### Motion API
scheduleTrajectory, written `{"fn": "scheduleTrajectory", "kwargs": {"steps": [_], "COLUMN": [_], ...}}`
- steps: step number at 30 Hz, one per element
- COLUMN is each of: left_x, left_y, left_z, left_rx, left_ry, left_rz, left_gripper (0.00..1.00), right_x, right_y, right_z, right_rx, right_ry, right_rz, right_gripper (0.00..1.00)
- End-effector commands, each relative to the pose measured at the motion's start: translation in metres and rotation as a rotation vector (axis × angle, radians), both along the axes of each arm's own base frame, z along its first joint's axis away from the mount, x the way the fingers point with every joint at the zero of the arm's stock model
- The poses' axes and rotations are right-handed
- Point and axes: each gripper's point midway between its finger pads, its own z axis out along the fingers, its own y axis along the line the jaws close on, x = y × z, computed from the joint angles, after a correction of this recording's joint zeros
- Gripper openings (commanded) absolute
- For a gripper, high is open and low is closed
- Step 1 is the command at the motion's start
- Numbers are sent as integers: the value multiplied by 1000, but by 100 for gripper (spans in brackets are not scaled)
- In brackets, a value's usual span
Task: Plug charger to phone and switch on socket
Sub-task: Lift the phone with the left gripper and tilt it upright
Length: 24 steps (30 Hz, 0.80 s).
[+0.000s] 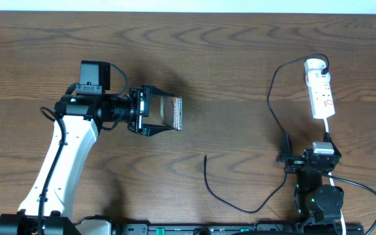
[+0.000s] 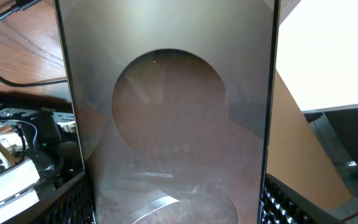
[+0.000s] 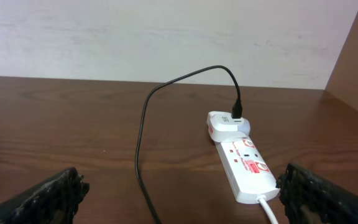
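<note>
While the left gripper (image 1: 164, 113) reached toward the middle of the wooden table (image 1: 207, 52), we saw its two fingers pinching the phone (image 1: 173, 112) by its long edges. In the left wrist view the phone (image 2: 166, 124) filled the middle of the frame, its glossy brownish face turned to the camera, with the dark ribbed finger pads (image 2: 289, 202) pressed against its sides low down. The phone's lower edge hung well above the tabletop.

The right gripper (image 1: 307, 151) sat near the table's front right corner, pointing at the power strip (image 1: 320, 91), and its jaws stood spread wide with nothing between them. In the right wrist view the fingers (image 3: 48, 193) framed the black cable and the near end of the strip (image 3: 244, 165).

The white strip lay along the right side, its white cord (image 1: 328, 125) running back toward the right arm. A white block (image 3: 225, 123) sat in the far end of the strip, and the black charger cable (image 1: 271, 98) entered it from above. From there the cable looped left, ran down past the right gripper, curved along the table's front edge and ended with its free tip (image 1: 205, 157) lying on the wood, below and to the right of the phone and apart from it.
</note>
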Motion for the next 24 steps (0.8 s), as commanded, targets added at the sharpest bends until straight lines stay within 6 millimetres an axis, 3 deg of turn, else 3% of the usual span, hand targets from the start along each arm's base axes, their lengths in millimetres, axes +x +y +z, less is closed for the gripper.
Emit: {"fn": "scheduleTrajectory", "kwargs": {"steps": [1, 6, 12, 19, 24], "left_x": [2, 11, 0, -12, -14], "left_y": [-1, 21, 82, 125, 132], "left_z": [22, -12, -65, -82, -84], "left_rx": [-18, 201, 623, 878, 919], "left_ry": [-60, -40, 89, 144, 151], "left_rz": [-4, 87, 231, 291, 299], "left_gripper": [7, 7, 8, 7, 8], "right_x": [0, 0, 0, 0, 0], "right_y": [1, 1, 1, 1, 1], "right_z": [0, 0, 0, 0, 0], "right_rx": [-12, -12, -12, -12, -12], "right_ry": [2, 2, 2, 2, 2], "right_rz": [3, 3, 3, 3, 3], "right_gripper": [99, 99, 99, 99, 99]}}
